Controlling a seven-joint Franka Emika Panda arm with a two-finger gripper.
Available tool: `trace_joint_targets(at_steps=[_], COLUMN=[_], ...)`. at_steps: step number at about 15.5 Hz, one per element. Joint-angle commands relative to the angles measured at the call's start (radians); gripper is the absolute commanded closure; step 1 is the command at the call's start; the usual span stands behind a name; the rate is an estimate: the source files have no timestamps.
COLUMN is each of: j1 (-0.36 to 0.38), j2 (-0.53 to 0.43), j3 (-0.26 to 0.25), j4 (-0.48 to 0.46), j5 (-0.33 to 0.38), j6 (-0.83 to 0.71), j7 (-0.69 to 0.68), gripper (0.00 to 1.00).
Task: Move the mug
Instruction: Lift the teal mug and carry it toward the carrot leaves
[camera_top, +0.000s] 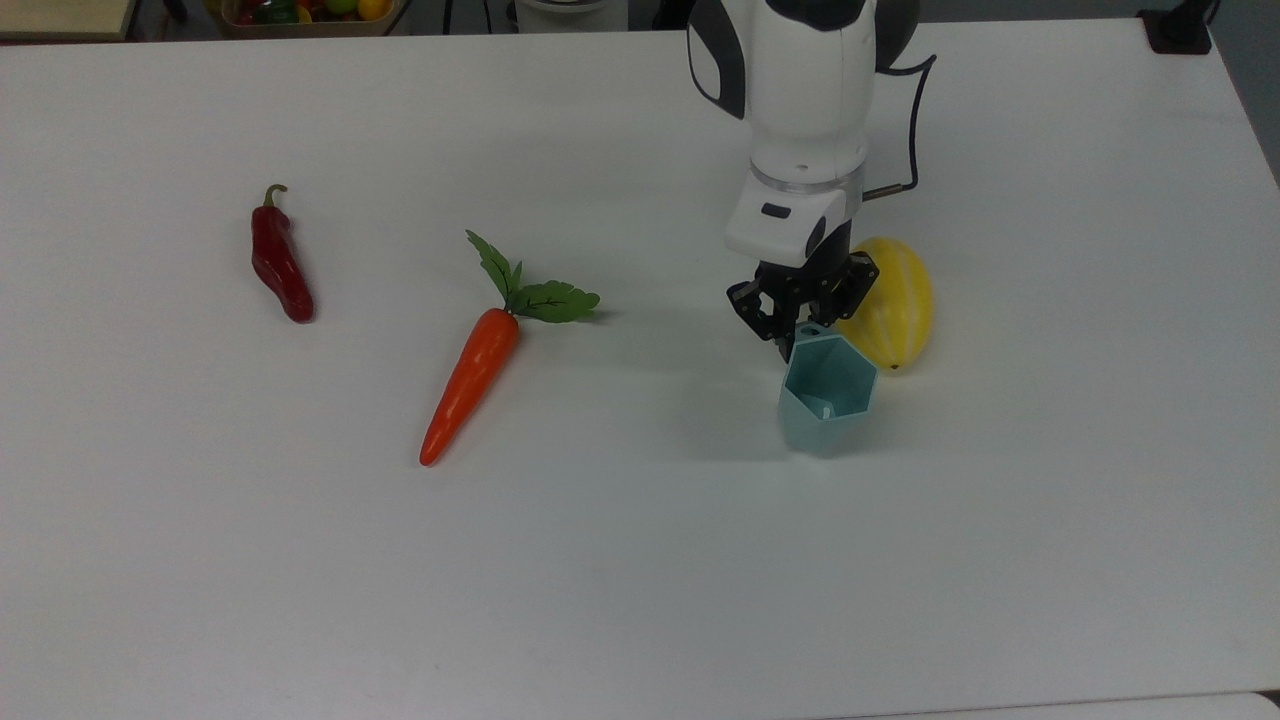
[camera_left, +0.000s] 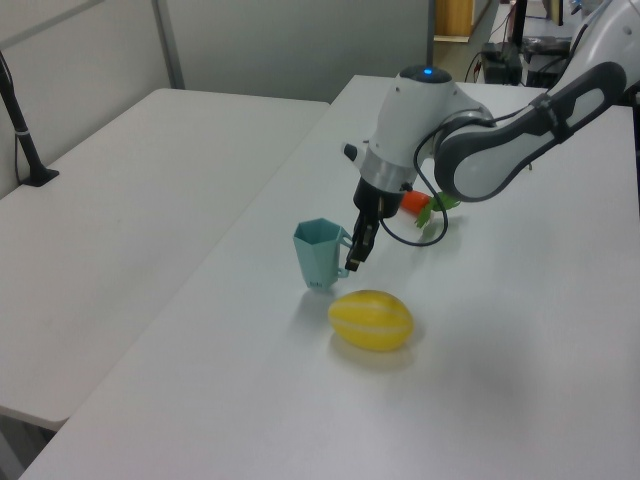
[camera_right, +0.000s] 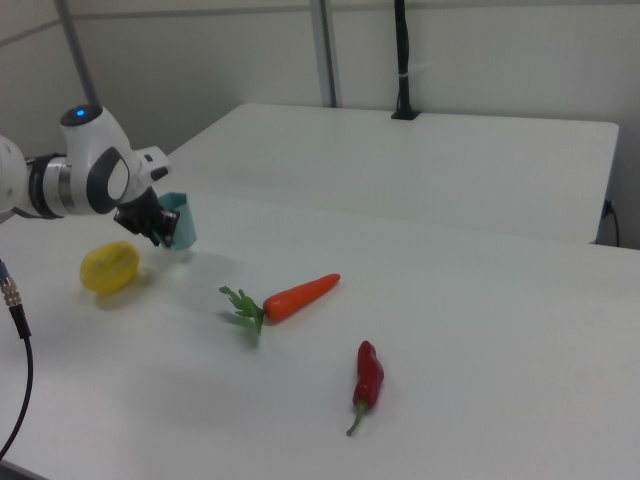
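We see the pale teal mug hanging upright just above the white counter, its shadow falling on the surface beneath it. The gripper has its fingers clenched on the handle on the mug's side. A yellow melon lies just beside the mug. Farther toward the top view's left lie a carrot and, well apart, a red chili pepper.
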Motion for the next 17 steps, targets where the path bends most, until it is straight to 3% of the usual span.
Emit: trace_joint_targets(at_steps=[1, 11, 17], j1=[-0.021, -0.073, -0.13], j2=[-0.107, -0.331, -0.483], j3=[0.004, 0.002, -0.05], j4=[-0.024, -0.035, -0.079], j5=[-0.002, 0.036, 0.13], j6=[-0.052, -0.437, -0.717], j7=[0.02, -0.027, -0.25], gripper=[1.0, 1.0, 1.0])
